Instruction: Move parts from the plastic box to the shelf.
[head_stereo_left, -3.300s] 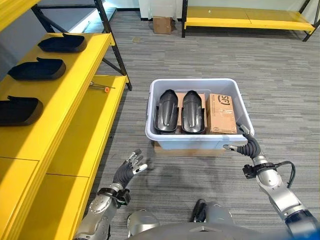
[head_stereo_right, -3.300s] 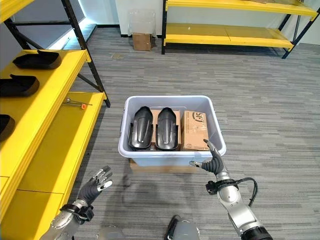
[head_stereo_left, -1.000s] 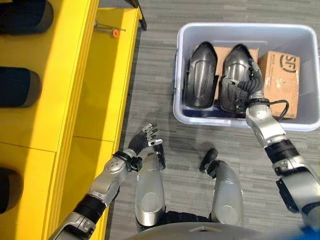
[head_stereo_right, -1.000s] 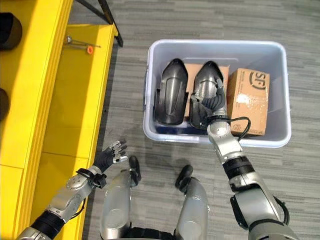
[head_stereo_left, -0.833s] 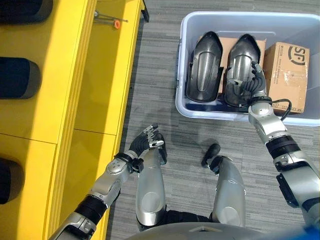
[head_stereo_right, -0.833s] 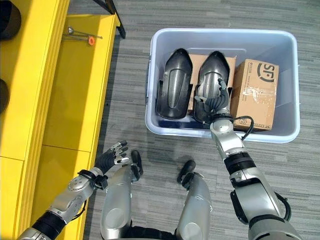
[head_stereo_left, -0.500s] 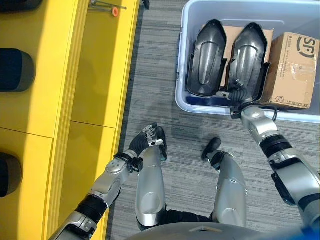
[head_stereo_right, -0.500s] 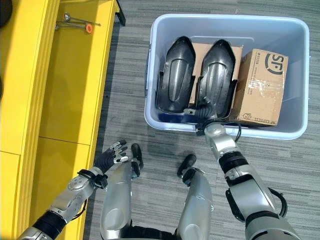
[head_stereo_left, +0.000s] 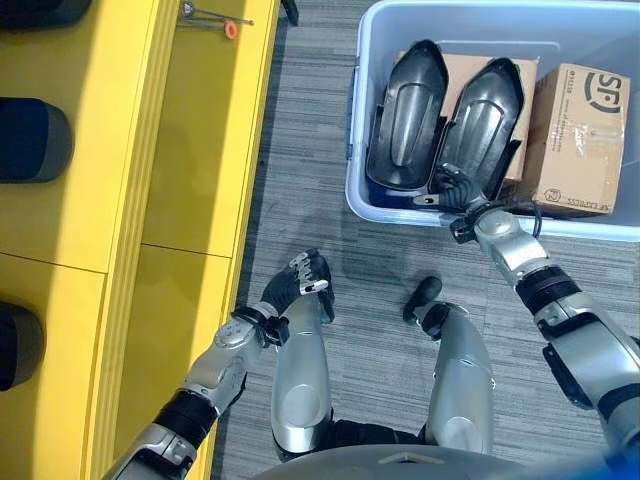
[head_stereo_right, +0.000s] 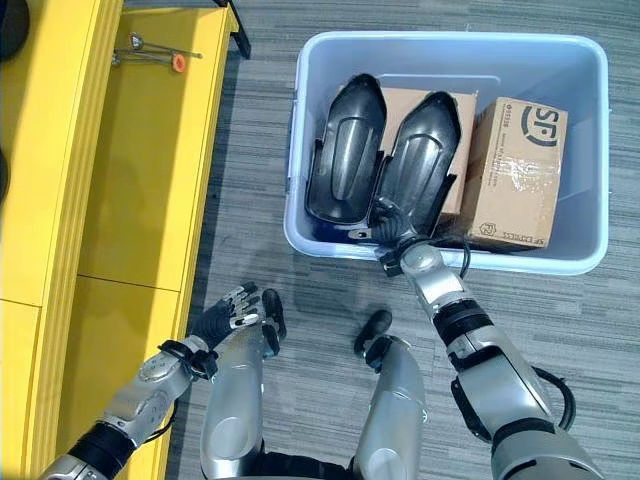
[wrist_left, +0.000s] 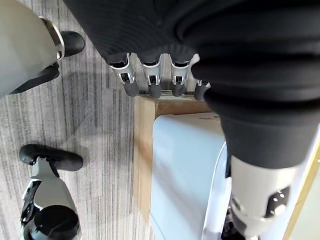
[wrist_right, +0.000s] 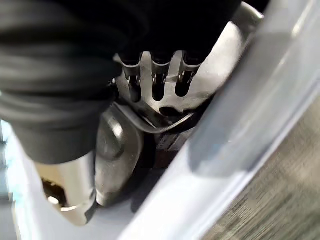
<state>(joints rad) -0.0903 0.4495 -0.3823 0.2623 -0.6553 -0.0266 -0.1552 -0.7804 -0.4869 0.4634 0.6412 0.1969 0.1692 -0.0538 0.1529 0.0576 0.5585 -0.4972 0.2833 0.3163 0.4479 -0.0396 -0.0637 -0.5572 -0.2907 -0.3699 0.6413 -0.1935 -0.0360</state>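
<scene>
**Right part tilts as the right hand touches its near end**

On the far left stands the yellow shelf (head_stereo_left: 120, 150), with dark parts already lying on its upper board (head_stereo_left: 35, 140) and a small tool with an orange tip (head_stereo_left: 215, 18) on the lower board. Nothing there looks different from half a second ago.

Next comes the left hand (head_stereo_left: 295, 285), low beside the shelf. It is empty, the fingers loosely bent and relaxed, and it has lately stayed in about the same place.

Further right is the plastic box (head_stereo_right: 300, 235) on the floor. Two dark parts lie inside it, with a cardboard carton (head_stereo_right: 515, 170) at their right. The left part (head_stereo_right: 340, 155) lies as before. The right part (head_stereo_right: 415, 165) is now slanted, its far end leaning toward the carton, while half a second ago it lay parallel to its neighbour.

The right hand (head_stereo_right: 385, 228) is at the near end of this right part, just inside the box wall. In the right wrist view the fingers (wrist_right: 152, 82) curl over the edge of the part and in the eye views the thumb is out beside it, so the hand is not yet grasping it.

I judge that the grip has yet to close and the lift has not begun; the part must then clear the box wall and travel to the shelf.
</scene>
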